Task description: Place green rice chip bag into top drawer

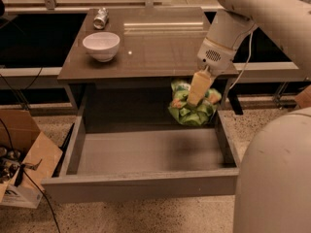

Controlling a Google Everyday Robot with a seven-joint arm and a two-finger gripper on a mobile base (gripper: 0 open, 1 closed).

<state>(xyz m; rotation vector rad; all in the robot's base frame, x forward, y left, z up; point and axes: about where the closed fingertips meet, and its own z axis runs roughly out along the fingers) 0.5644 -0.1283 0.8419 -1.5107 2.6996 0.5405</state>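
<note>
The green rice chip bag is crinkly bright green and hangs in the air over the back right part of the open top drawer. My gripper is shut on the bag's upper part, with its tan fingers pointing down into the bag. The bag sits below the level of the brown table top and above the drawer's grey floor. The drawer is pulled out wide, and its plain grey front panel faces the camera.
A white bowl stands on the left of the table top, with a metal can lying behind it. A cardboard box sits on the floor to the left of the drawer. My white arm and body fill the right side.
</note>
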